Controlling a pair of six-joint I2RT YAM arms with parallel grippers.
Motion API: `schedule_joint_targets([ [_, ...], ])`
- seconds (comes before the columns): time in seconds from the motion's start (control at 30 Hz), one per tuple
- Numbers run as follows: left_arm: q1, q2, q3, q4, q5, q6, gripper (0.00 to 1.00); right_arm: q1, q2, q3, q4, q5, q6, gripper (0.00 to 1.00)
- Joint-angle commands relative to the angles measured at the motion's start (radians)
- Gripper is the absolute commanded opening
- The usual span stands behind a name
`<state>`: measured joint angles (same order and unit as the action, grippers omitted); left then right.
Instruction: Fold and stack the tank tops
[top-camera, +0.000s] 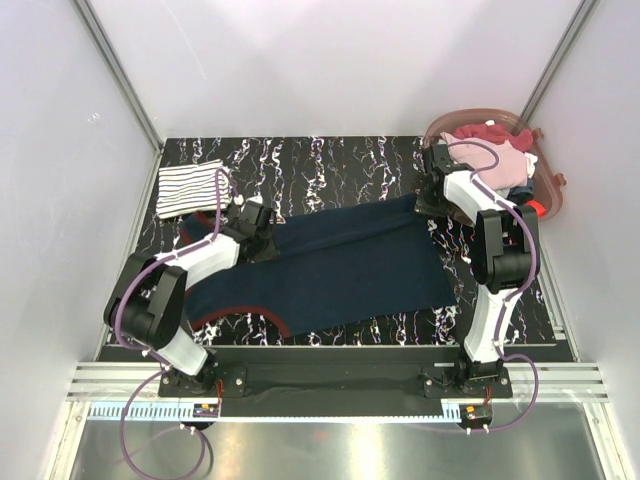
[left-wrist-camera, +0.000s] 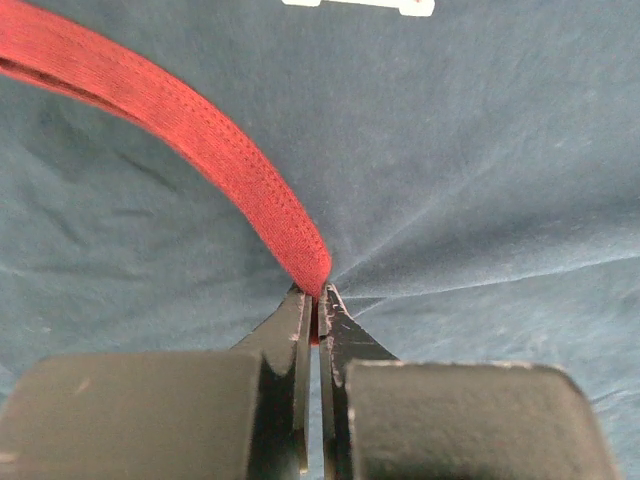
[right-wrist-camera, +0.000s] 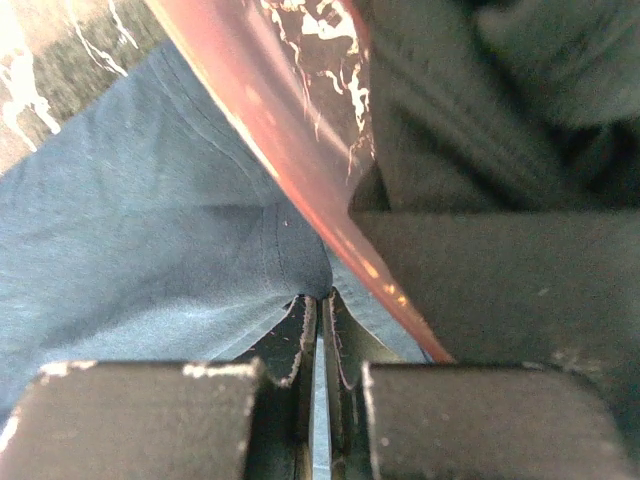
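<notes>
Jaws of the left gripper (left-wrist-camera: 318, 312) were clamped on the dark red trim (left-wrist-camera: 215, 150) of the navy tank top (top-camera: 335, 262); those of the right gripper (right-wrist-camera: 320, 315) pinched its opposite edge. It lay stretched across the table (top-camera: 330, 160) between them. A folded striped tank top (top-camera: 190, 188) sat at the far left corner.

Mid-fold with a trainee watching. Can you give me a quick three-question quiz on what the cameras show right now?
1. True or false: the right gripper is open and clear of the navy tank top.
2. What is the left gripper pinching? A) the red trim B) a cable C) nothing
3. Fill in: the folded striped tank top lies at the far ____ corner of the table.
Key: 1 false; 2 A; 3 left.
</notes>
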<state>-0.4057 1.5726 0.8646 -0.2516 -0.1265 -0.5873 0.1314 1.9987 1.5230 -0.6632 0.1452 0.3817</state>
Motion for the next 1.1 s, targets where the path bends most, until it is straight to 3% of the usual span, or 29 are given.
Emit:
schedule_joint_targets([
  [0.0,-0.015,0.007,-0.022,0.066,-0.001,-0.020,0.02,-0.010,-0.034,-0.040,0.045,0.070,0.022,0.05],
  [0.33,-0.030,0.000,-0.047,0.069,-0.028,-0.025,0.16,-0.010,-0.031,-0.067,0.065,0.145,0.037,0.14],
  [0.47,-0.036,0.001,-0.055,0.074,-0.033,-0.026,0.12,-0.010,-0.032,-0.086,0.079,0.162,0.045,0.10],
  [0.5,-0.036,0.001,-0.061,0.078,-0.035,-0.028,0.10,-0.010,-0.032,-0.092,0.079,0.168,0.045,0.00],
  [0.63,-0.038,0.017,-0.062,0.080,-0.030,-0.028,0.06,-0.010,-0.037,-0.109,0.088,0.185,0.054,0.00],
  [0.8,-0.039,0.020,-0.073,0.078,-0.038,-0.032,0.10,-0.012,-0.049,-0.136,0.097,0.192,0.059,0.00],
  [0.9,-0.038,0.026,-0.079,0.083,-0.030,-0.037,0.18,-0.010,-0.063,-0.156,0.111,0.206,0.062,0.16],
  [0.97,-0.038,0.032,-0.087,0.086,-0.021,-0.048,0.22,-0.010,-0.078,-0.167,0.114,0.212,0.063,0.34],
  [1.03,-0.039,0.023,-0.101,0.084,-0.039,-0.068,0.25,-0.010,-0.104,-0.187,0.129,0.231,0.071,0.37],
  [1.07,-0.038,-0.015,-0.136,0.113,-0.045,-0.084,0.30,-0.010,-0.148,-0.220,0.164,0.235,0.074,0.44],
])
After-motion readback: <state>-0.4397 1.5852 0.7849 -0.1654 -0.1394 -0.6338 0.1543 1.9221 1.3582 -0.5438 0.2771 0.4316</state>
